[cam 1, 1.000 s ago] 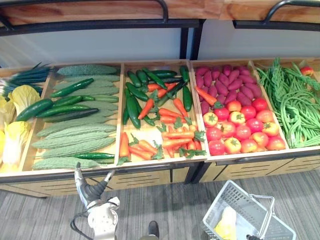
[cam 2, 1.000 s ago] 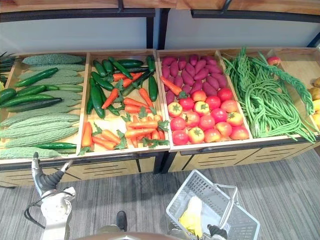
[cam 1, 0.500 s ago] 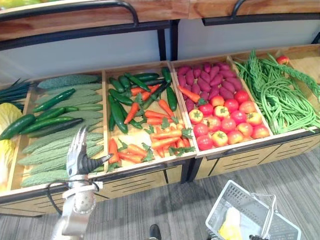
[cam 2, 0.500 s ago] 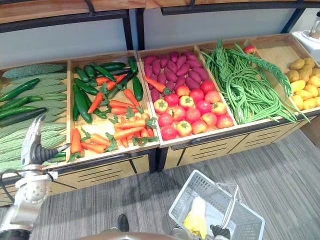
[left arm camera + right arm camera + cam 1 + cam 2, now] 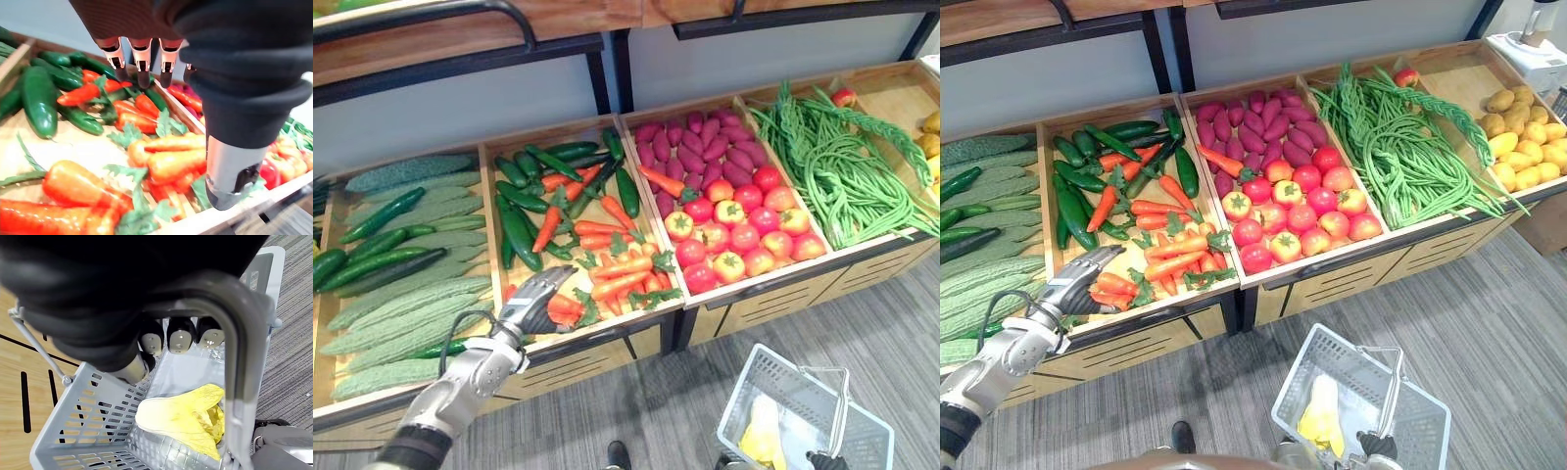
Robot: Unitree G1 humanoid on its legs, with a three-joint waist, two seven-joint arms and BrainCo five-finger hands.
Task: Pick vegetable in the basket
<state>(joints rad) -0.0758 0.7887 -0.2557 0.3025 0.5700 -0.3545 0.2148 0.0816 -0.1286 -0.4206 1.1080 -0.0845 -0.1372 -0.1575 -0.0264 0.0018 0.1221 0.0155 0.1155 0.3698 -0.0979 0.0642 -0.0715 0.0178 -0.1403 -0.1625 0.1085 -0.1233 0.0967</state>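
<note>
Left hand (image 5: 538,299) fingers straight, empty, above carrots (image 5: 626,266). Packed pile: risk of leafy-top grab, slip. Right hand (image 5: 178,337) curled round basket (image 5: 83,431) handle.

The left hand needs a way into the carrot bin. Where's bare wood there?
Bare wood shows at the bin's front left, between the dark green vegetables and the front carrots, by the left hand. The middle and right are crowded with overlapping carrots.
</note>
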